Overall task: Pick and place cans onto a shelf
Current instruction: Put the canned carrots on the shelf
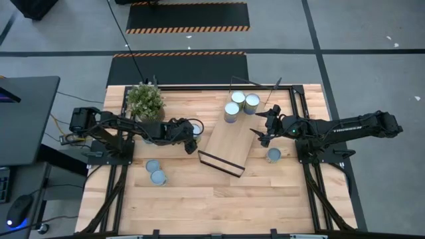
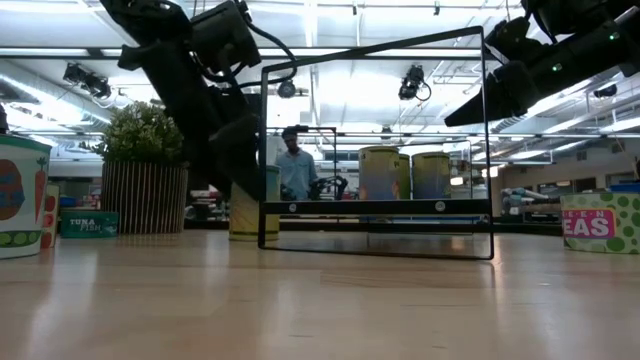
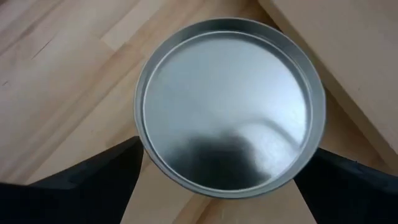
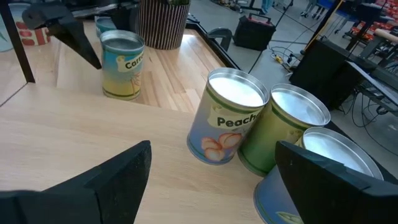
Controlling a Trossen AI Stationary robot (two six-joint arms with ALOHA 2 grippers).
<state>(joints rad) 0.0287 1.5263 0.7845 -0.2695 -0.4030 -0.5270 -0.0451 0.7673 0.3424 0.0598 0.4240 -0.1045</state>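
Step in hand: left gripper point(image 1: 193, 137) is hovering w/ jaws spread wide over a can point(image 1: 193, 127) just beside the shelf point(image 1: 228, 147); grasp not yet made, as I judge it.
Doing it well: keep the round lid point(image 3: 230, 106) centred between the two fingers point(image 3: 93, 186), come straight down, close on the sides below the rim, not on the lid. Shelf edge is close on one side of the jaws, so that finger needs clearance.
Left arm pose: is reaching across the table past the potted plant point(image 1: 145, 101), wrist pointing down at the can; nothing held.
Right gripper: point(image 1: 265, 127) is hanging w/ jaws wide apart and empty, above the far end of the shelf.
Right arm pose: stretched out nearly level, fingers aimed toward three cans point(image 4: 231, 116) ahead of its jaws.
Cans placed: three are standing tight together at the shelf's far end point(image 1: 240, 105).
Cans left: one just to the near side of the right gripper on the table point(image 1: 273, 155); two well to the near side of the left jaws point(image 1: 155, 171).
Background: a person point(image 2: 293, 160) is standing far beyond the table.
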